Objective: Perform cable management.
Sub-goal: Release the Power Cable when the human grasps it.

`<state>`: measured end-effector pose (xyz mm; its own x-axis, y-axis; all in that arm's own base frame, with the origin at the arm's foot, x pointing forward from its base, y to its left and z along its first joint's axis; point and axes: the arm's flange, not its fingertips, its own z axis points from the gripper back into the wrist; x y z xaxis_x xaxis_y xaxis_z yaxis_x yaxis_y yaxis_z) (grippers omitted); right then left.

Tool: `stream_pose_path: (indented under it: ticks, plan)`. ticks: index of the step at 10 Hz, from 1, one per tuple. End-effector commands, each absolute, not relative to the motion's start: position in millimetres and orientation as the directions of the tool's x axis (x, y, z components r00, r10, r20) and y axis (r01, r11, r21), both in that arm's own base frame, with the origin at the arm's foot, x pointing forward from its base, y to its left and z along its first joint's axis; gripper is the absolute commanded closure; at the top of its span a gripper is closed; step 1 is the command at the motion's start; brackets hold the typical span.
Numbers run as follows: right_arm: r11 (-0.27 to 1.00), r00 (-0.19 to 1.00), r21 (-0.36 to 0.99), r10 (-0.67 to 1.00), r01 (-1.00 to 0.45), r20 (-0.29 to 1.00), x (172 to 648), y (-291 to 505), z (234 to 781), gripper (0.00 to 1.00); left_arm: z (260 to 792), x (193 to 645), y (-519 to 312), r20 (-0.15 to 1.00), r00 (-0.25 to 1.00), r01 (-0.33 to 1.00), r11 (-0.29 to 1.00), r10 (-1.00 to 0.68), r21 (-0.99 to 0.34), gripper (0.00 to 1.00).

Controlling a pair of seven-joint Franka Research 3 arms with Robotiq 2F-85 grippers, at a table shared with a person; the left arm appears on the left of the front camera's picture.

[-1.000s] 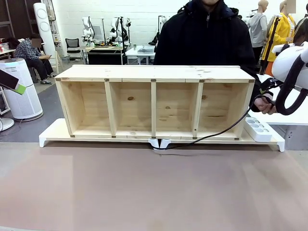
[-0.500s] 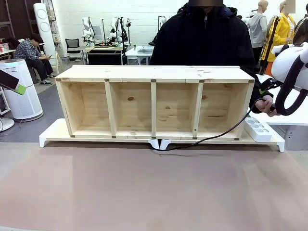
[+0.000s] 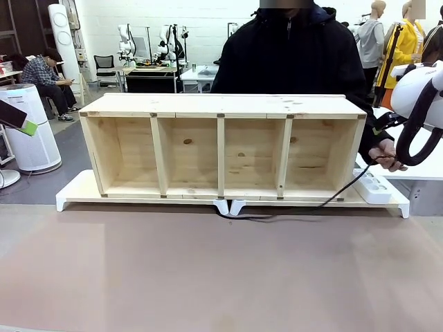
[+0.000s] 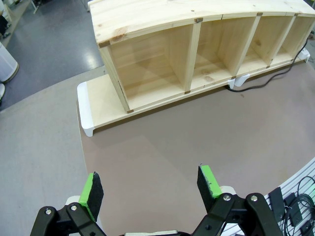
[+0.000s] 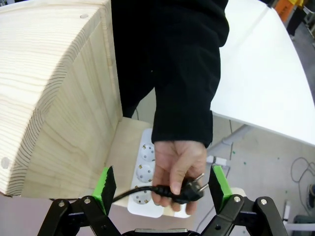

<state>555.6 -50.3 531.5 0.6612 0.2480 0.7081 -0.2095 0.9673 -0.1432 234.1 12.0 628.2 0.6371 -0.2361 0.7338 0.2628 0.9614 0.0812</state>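
The cable (image 3: 297, 209) is a thin black cord. It runs from under the middle of the wooden shelf (image 3: 221, 145) to the right, up to the person's hand (image 3: 385, 153). In the right wrist view that hand (image 5: 177, 160) pinches the round two-pin plug (image 5: 193, 190), and the cable (image 5: 140, 190) trails off to the left. My right gripper (image 5: 162, 186) stands open, its green pads on either side of the hand and plug without touching them. My left gripper (image 4: 150, 184) is open and holds nothing, hovering above the brown table well back from the shelf.
A white power strip (image 3: 374, 185) lies on the white base board (image 3: 76, 190) right of the shelf, just below the hand; its sockets (image 5: 144, 169) show behind the plug. My right arm (image 3: 422, 90) and its thick black hose hang at the right edge. A white table (image 5: 266, 73) stands beyond.
The cable, stretched taut up to the hand a second ago, has slackened and now sags onto the table and base board. The person's hand with the plug moved slightly right. Neither arm has moved.
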Motion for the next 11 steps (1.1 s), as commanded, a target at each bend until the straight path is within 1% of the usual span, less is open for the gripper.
stream_pose_path:
  ticks: [1, 11]
  plan:
    - [0.967, 0.667, -0.141, 0.248, -0.211, 0.703, 555.6, -50.7, 530.0, 0.02, 628.6, 235.2, 12.7, 0.737, 0.635, 0.259, 0.963, -0.23, 0.078, 0.0]
    - [0.967, 0.667, -0.141, 0.248, -0.211, 0.703, 555.6, -50.7, 530.0, 0.02, 628.6, 235.2, 12.7, 0.737, 0.635, 0.259, 0.963, -0.23, 0.078, 0.0]
